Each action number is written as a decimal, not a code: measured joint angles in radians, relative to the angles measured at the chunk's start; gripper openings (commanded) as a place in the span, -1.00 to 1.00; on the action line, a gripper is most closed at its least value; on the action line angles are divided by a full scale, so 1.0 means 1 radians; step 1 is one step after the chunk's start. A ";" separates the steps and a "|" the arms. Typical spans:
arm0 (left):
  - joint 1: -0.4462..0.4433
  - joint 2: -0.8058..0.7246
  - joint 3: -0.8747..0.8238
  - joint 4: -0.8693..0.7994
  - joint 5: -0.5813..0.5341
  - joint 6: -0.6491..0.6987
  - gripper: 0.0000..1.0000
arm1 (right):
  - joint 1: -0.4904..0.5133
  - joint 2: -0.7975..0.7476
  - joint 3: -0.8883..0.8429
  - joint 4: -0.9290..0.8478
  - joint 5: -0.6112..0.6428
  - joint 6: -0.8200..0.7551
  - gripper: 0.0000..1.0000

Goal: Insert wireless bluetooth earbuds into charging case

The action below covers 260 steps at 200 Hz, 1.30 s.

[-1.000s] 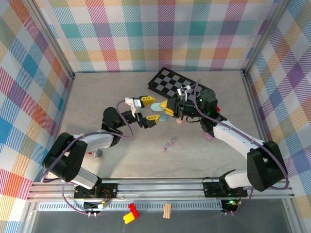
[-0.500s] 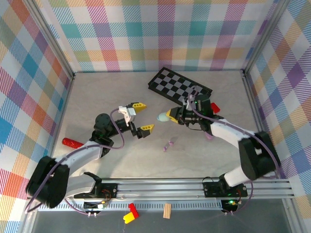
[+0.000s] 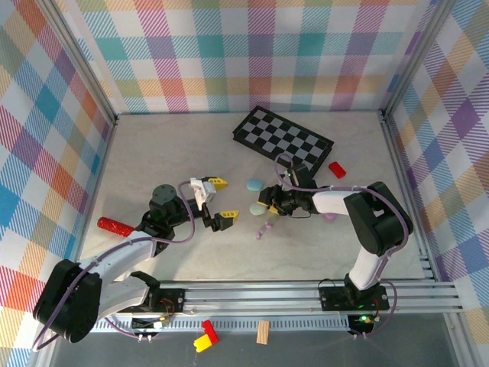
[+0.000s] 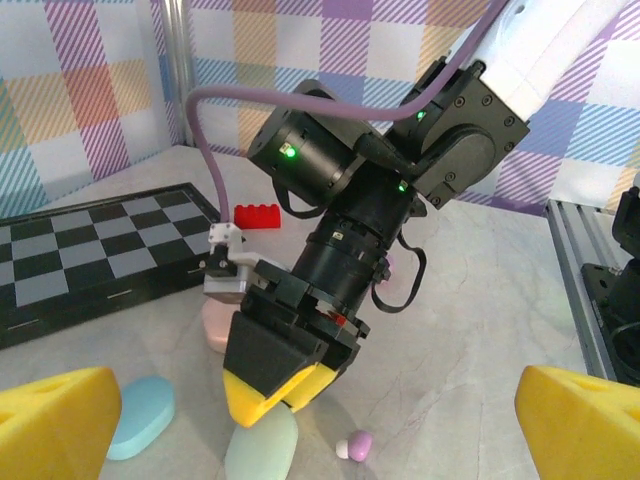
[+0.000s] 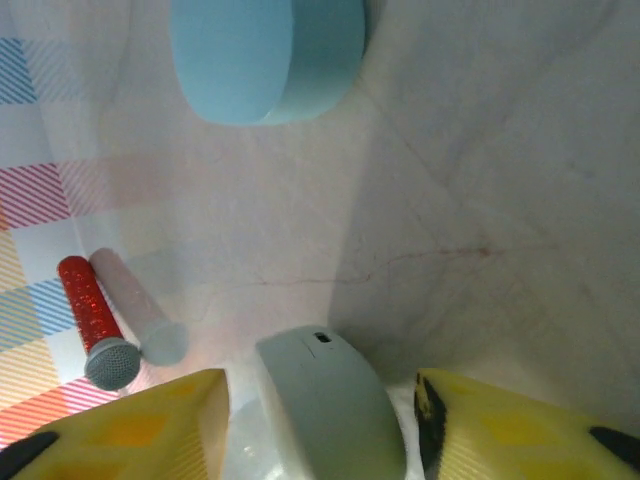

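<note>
A pale green charging case (image 3: 256, 209) lies on the table between the fingers of my right gripper (image 3: 267, 205), which stands open with a gap on each side of the case (image 5: 322, 410). In the left wrist view the right gripper's yellow fingertips (image 4: 262, 392) hover right over that case (image 4: 262, 452). A tiny purple and white earbud (image 3: 265, 228) lies loose just beside it (image 4: 355, 445). My left gripper (image 3: 221, 202) is wide open and holds nothing, a short way left of the case.
A blue case (image 3: 254, 184) lies just behind the green one, and a pink case (image 4: 214, 325) sits behind the right gripper. A checkerboard (image 3: 283, 138) and a red brick (image 3: 337, 170) are at the back. A red microphone (image 3: 114, 226) lies at the left.
My right gripper came down and forward with the green case, set it on the table and opened. The left arm drew back to the left, its jaws wide.
</note>
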 measured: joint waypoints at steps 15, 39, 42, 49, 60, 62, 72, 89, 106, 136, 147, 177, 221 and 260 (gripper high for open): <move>-0.011 0.000 0.000 -0.006 -0.016 0.010 1.00 | 0.000 -0.032 0.000 -0.051 0.042 -0.031 0.43; -0.075 0.007 0.011 -0.056 -0.064 0.065 1.00 | 0.000 -0.164 0.001 -0.179 0.158 -0.109 0.60; -0.087 0.010 0.014 -0.064 -0.068 0.072 1.00 | 0.000 -0.183 0.001 -0.195 0.172 -0.121 0.61; -0.108 0.018 0.022 -0.078 -0.076 0.084 1.00 | 0.000 -0.233 0.002 -0.236 0.216 -0.149 0.66; -0.142 0.037 0.034 -0.083 -0.085 0.100 1.00 | -0.001 -0.306 0.006 -0.304 0.300 -0.191 0.73; -0.146 0.041 0.036 -0.083 -0.086 0.101 1.00 | -0.001 -0.319 0.008 -0.317 0.312 -0.198 0.74; -0.169 0.063 0.046 -0.080 -0.093 0.106 1.00 | -0.007 -0.371 0.016 -0.384 0.394 -0.236 0.78; -0.202 0.103 0.062 -0.077 -0.101 0.109 1.00 | -0.040 -0.415 0.041 -0.505 0.513 -0.291 0.79; -0.232 0.150 0.073 -0.071 -0.100 0.108 1.00 | -0.096 -0.415 0.076 -0.622 0.600 -0.342 0.79; -0.247 0.211 0.076 -0.027 -0.089 0.100 1.00 | -0.177 -0.335 0.192 -0.840 0.705 -0.443 0.79; -0.249 0.225 0.080 -0.017 -0.083 0.095 1.00 | -0.190 -0.279 0.239 -0.897 0.724 -0.482 0.80; -0.249 0.236 0.091 0.014 -0.068 0.079 1.00 | -0.205 -0.154 0.293 -1.004 0.749 -0.568 0.74; -0.249 0.244 0.095 0.033 -0.060 0.074 1.00 | -0.221 -0.073 0.302 -1.096 0.742 -0.656 0.67; -0.249 0.278 0.105 0.040 -0.045 0.070 1.00 | -0.253 -0.026 0.309 -1.104 0.711 -0.702 0.50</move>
